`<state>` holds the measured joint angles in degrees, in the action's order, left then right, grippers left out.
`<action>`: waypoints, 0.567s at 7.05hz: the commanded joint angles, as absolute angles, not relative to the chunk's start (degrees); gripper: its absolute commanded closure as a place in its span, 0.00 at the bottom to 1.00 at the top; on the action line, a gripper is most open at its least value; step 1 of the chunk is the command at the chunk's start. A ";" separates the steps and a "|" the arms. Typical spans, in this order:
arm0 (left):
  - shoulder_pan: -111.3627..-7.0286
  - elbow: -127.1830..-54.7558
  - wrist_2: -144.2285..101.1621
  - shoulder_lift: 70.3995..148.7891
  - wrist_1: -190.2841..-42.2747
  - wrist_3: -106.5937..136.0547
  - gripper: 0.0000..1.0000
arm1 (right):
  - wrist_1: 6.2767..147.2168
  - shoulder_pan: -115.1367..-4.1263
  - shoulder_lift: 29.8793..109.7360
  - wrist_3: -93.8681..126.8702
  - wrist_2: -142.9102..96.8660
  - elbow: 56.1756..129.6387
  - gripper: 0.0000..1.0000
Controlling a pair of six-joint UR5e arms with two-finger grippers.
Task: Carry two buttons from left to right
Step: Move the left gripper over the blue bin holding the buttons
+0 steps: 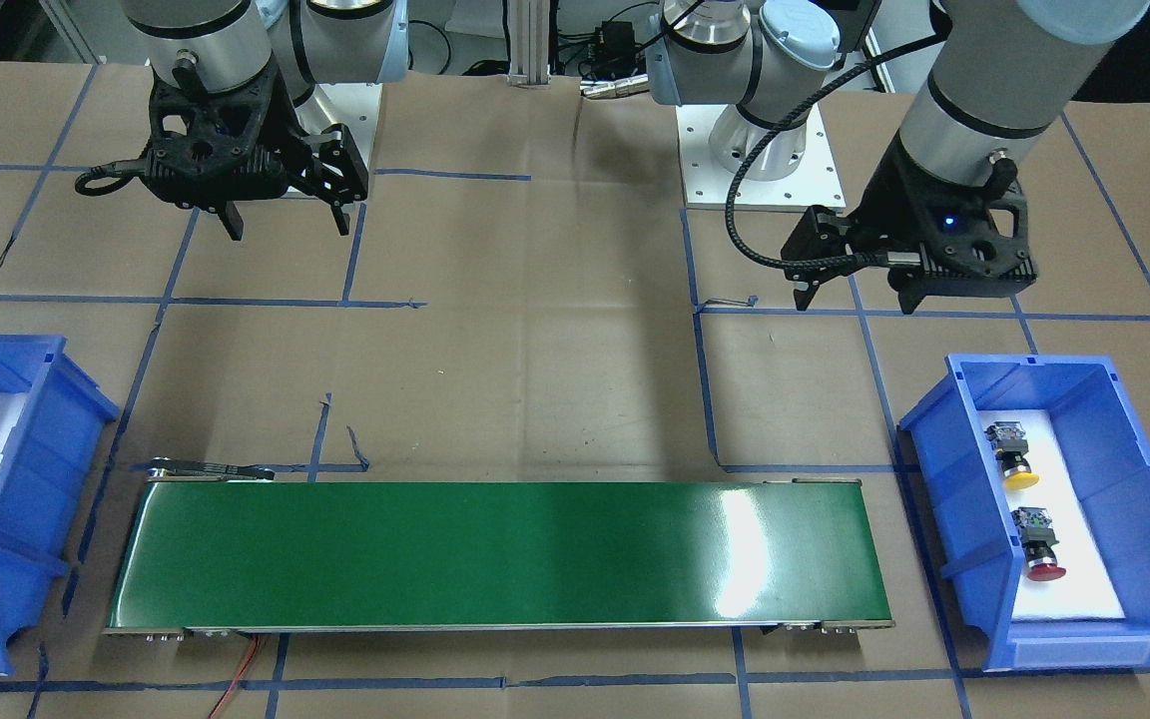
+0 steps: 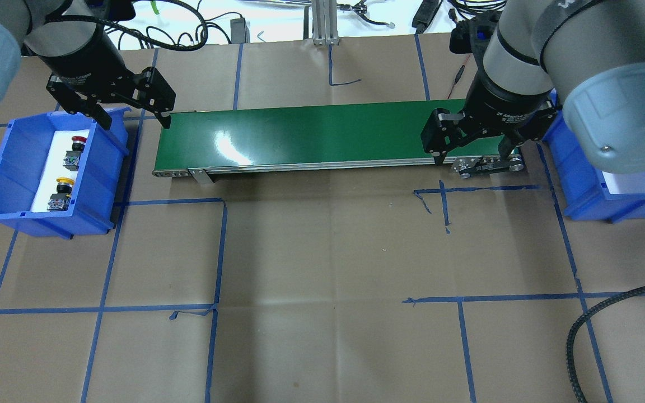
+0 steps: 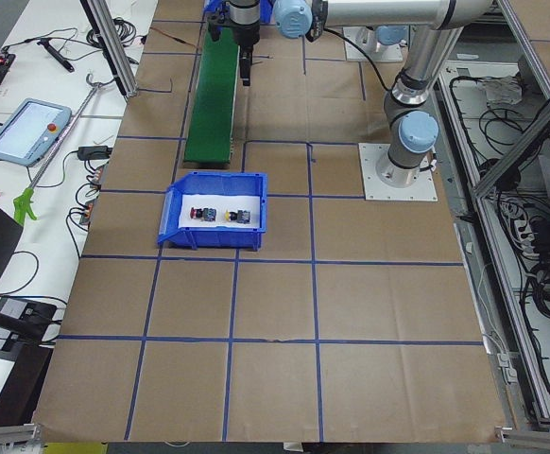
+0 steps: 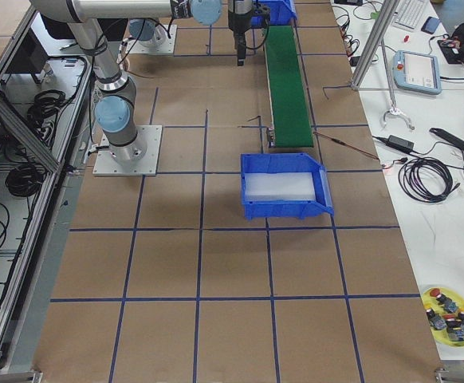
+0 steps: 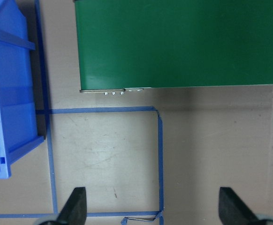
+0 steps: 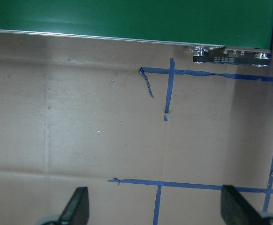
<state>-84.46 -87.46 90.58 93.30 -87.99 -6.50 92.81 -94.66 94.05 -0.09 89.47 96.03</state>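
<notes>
Opening step, nothing lifted yet. Inside the left bin (image 1: 964,499), yellow button (image 1: 1013,456) and red button (image 1: 1037,547) lying apart. Spread wide and empty, left gripper (image 1: 855,300) hovering near that bin; right gripper (image 1: 287,230) open too. Next, likely: swing over bin, drop, pinch one button

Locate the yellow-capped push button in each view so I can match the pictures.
Front-facing: yellow-capped push button in the blue bin at right, above the red-capped button.
Overhead: button in the bin at left, below the red one.
Exterior left: button in the bin, right of red.
Exterior right: not visible.
Left wrist: not identifiable.
Right wrist: absent.
Shared landmark: green conveyor belt.
</notes>
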 commanded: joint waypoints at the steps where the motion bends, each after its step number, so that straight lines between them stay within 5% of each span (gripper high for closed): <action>1: -76.25 -87.01 91.76 93.16 -87.71 -14.62 0.00 | 92.81 -94.66 93.87 -0.09 89.47 96.15 0.00; 4: -60.70 -87.27 91.49 93.34 -87.98 -27.81 0.00 | 92.81 -94.66 93.87 -0.09 89.47 96.15 0.00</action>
